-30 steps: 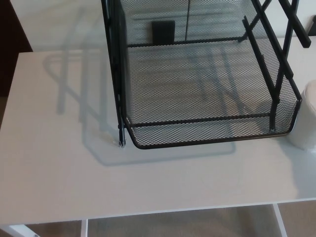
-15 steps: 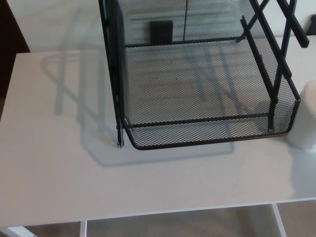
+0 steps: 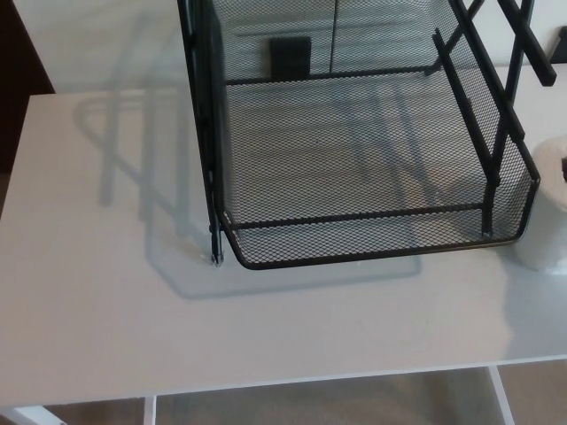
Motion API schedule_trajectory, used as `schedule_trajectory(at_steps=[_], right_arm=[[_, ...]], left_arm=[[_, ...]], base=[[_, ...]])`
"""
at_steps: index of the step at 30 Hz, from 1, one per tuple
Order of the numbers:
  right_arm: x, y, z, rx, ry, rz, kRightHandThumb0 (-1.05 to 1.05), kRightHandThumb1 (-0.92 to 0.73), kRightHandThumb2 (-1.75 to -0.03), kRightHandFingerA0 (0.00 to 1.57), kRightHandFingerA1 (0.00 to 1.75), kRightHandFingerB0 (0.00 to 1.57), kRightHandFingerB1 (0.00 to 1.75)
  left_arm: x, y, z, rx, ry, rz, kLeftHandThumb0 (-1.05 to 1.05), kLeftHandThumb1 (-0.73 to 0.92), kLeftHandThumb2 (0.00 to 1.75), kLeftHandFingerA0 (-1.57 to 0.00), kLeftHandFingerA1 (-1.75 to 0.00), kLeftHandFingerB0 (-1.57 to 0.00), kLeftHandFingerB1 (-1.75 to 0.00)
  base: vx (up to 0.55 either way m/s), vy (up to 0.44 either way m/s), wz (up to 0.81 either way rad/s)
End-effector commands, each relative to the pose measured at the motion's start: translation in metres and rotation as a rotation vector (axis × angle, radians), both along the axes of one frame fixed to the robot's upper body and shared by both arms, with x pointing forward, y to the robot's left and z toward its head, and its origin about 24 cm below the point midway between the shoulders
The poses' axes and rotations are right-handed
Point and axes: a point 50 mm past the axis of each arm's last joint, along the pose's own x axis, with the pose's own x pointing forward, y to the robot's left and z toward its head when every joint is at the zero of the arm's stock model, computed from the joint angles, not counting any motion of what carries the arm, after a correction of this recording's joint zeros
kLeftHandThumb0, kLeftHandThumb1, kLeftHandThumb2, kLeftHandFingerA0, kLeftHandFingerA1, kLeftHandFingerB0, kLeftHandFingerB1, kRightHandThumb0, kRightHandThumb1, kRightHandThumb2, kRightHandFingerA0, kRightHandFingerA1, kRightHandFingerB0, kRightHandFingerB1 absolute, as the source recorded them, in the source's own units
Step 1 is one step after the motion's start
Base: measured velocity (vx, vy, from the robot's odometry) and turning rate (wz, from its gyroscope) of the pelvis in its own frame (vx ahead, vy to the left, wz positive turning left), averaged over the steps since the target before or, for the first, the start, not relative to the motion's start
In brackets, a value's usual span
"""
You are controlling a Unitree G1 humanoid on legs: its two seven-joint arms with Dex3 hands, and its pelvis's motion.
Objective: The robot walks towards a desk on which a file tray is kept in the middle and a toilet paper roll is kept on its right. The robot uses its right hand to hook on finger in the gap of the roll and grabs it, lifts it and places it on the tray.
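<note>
Head view, looking down: white counter [image 3: 106, 292] across the whole frame, bare on the left and front. Black wire-mesh file tray [image 3: 354, 159] standing near the middle, open front edge facing the camera, mesh floor empty, upright side posts rising out of the top of the frame. Toilet paper roll [image 3: 549, 208] at the far right edge, cut off by the frame, standing on end just beside the tray's right front corner, whether touching it or a hair apart impossible to tell. Dark patch at the roll's top near the frame edge, possibly the core opening, too cropped to confirm. Upright stance judged to suit the task: core facing up, so ready for one finger to hook in from above. Position on the right side of the tray judged to suit a right-hand reach, with a short carry over the low front rim onto the mesh floor. Neither hand in view, so state of the fingers on either side impossible to tell. Judged stage: already at the counter, grasp under way, roll not yet on the tray. Likely risk for the reach: tall right side posts close to the roll, leaving little room.
</note>
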Motion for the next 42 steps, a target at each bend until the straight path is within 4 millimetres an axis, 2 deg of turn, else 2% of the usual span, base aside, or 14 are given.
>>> schedule_trajectory(at_steps=[1, 6, 15, 24, 25, 30, 31, 32, 36, 37, 38, 39, 41, 42], right_arm=[[0.001, -0.001, 0.004, 0.006, -0.007, -0.002, -0.55, -0.61, -0.61, 0.22, 0.38, 0.10, 0.21], [-0.002, 0.000, 0.004, -0.006, -0.015, 0.037, -0.58, -0.63, -0.59, 0.24, 0.38, 0.09, 0.26], [-0.002, 0.007, 0.001, -0.026, 0.010, 0.039, -0.57, -0.61, -0.61, 0.23, 0.37, 0.10, 0.21], [-0.004, 0.008, 0.005, -0.055, 0.010, 0.074, -0.62, -0.63, -0.59, 0.23, 0.37, 0.07, 0.26], [-0.003, 0.010, 0.004, -0.038, 0.006, 0.077, -0.61, -0.62, -0.58, 0.23, 0.38, 0.08, 0.26], [-0.002, 0.014, 0.006, -0.036, -0.007, 0.091, -0.59, -0.61, -0.58, 0.26, 0.40, 0.09, 0.26], [-0.002, 0.016, 0.006, -0.034, -0.007, 0.100, -0.63, -0.46, -0.81, 0.20, 0.50, 0.06, 0.32], [-0.002, 0.017, 0.005, -0.036, -0.004, 0.101, -0.64, -0.46, -0.81, 0.20, 0.50, 0.06, 0.31], [-0.002, 0.018, 0.002, -0.044, 0.008, 0.108, -0.66, -0.47, -0.82, 0.20, 0.50, 0.06, 0.32], [-0.002, 0.018, 0.001, -0.045, 0.017, 0.105, -0.60, -0.61, -0.62, 0.25, 0.41, 0.11, 0.22], [-0.002, 0.018, 0.000, -0.050, 0.030, 0.103, -0.59, -0.62, -0.62, 0.26, 0.41, 0.11, 0.21], [-0.003, 0.017, -0.002, -0.058, 0.038, 0.107, -0.57, -0.62, -0.58, 0.27, 0.39, 0.08, 0.26], [-0.003, 0.017, -0.003, -0.062, 0.041, 0.108, -0.57, -0.62, -0.58, 0.27, 0.39, 0.08, 0.26], [-0.003, 0.015, -0.005, -0.063, 0.055, 0.106, -0.57, -0.62, -0.58, 0.27, 0.39, 0.08, 0.27]], left_arm=[[0.000, 0.006, 0.006, 0.059, -0.021, -0.001, -1.05, 0.76, 1.29, -0.13, -0.82, -0.07, -0.71], [0.000, 0.006, 0.007, 0.048, -0.027, -0.007, -1.05, 0.74, 1.28, -0.16, -0.84, -0.06, -0.75], [-0.003, 0.006, 0.006, 0.043, -0.024, -0.003, -1.05, 0.75, 1.29, -0.07, -0.79, -0.09, -0.69], [-0.001, 0.006, 0.008, 0.047, -0.019, -0.002, -1.05, 0.76, 1.29, -0.16, -0.83, -0.08, -0.76], [-0.002, 0.006, 0.008, 0.050, -0.017, -0.005, -1.05, 0.76, 1.28, -0.10, -0.79, -0.09, -0.74], [0.000, 0.006, 0.008, 0.051, -0.020, -0.007, -1.05, 0.75, 1.28, -0.18, -0.83, -0.11, -0.77], [0.000, 0.006, 0.008, 0.052, -0.019, -0.015, -1.05, 0.74, 1.28, -0.24, -0.86, -0.15, -0.79], [0.000, 0.006, 0.008, 0.054, -0.015, -0.018, -1.05, 0.92, 0.79, -0.10, -1.08, 0.00, -1.03], [0.001, 0.007, 0.007, 0.059, -0.008, -0.004, -1.05, 0.92, 0.78, -0.11, -1.09, 0.00, -1.06], [0.001, 0.007, 0.007, 0.059, -0.006, -0.005, -1.05, 0.92, 0.78, -0.10, -1.07, 0.00, -1.05], [0.001, 0.008, 0.008, 0.060, -0.007, -0.006, -1.05, 0.92, 0.78, -0.10, -1.08, 0.00, -1.05], [0.001, 0.008, 0.008, 0.065, -0.010, -0.025, -1.05, 0.92, 0.81, -0.15, -0.98, 0.00, -0.90], [0.001, 0.008, 0.008, 0.067, -0.010, -0.034, -1.05, 0.92, 0.81, -0.15, -0.98, 0.00, -0.90], [0.000, 0.008, 0.008, 0.060, -0.009, -0.019, -1.05, 0.92, 0.79, -0.07, -1.13, 0.00, -1.02]], base=[[0.00, 0.000, 0.00], [0.00, 0.000, 0.00], [0.00, 0.000, 0.00], [0.00, 0.000, 0.00], [0.00, 0.000, 0.00], [0.00, 0.000, 0.00], [0.00, 0.000, 0.00], [0.00, 0.000, 0.00], [0.00, 0.000, 0.00], [0.00, 0.000, 0.00], [0.00, 0.000, 0.00], [0.00, 0.000, 0.00], [0.00, 0.000, 0.00], [0.00, 0.000, 0.00]])
